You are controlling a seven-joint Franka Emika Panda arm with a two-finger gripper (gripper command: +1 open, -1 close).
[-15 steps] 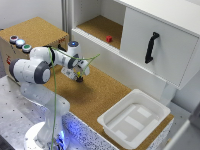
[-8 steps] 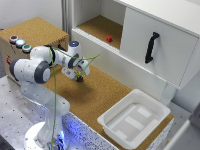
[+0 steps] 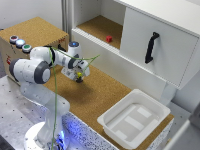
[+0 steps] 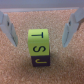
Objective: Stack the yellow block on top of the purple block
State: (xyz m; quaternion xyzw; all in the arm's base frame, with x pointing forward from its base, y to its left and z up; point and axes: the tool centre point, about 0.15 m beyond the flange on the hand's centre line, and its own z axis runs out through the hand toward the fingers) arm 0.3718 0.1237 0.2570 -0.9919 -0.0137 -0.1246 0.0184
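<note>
The pincer stands open with a finger well clear on each side of the yellow block, a light, rigid lettered cube best pinched on opposite flat faces, resting squarely atop the purple block on the grippy cork tabletop, with open room around.

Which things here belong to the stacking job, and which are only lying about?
Job: yellow block, sitting on the purple block; gripper, open around them.
Lying about: red cube in the cabinet, white tub, three buttons on the box.
</note>
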